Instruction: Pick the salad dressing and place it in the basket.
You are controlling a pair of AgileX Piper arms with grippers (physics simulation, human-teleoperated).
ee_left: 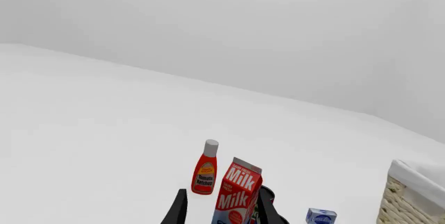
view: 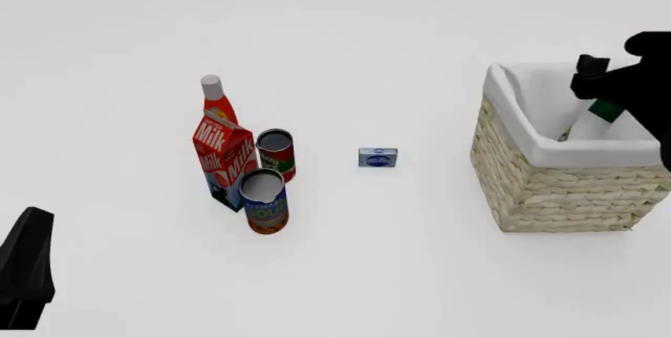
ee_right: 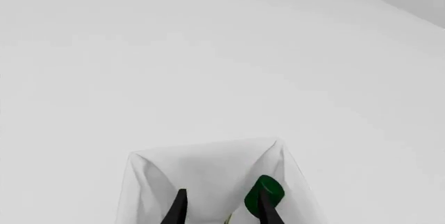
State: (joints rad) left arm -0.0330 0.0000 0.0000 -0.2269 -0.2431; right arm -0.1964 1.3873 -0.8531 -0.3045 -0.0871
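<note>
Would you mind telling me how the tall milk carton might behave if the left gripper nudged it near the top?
The milk carton stands upright, tall on a narrow base, so a high nudge would probably tip it. The blue can and red can sit close beside it, so it may knock them.

The right gripper [view: 599,93] hides most of the salad dressing [view: 605,110] inside the basket [view: 555,189].

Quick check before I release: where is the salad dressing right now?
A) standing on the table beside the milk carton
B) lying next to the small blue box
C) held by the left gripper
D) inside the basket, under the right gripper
D: the front view shows the salad dressing with its green cap leaning inside the basket, directly below the right gripper.
</note>
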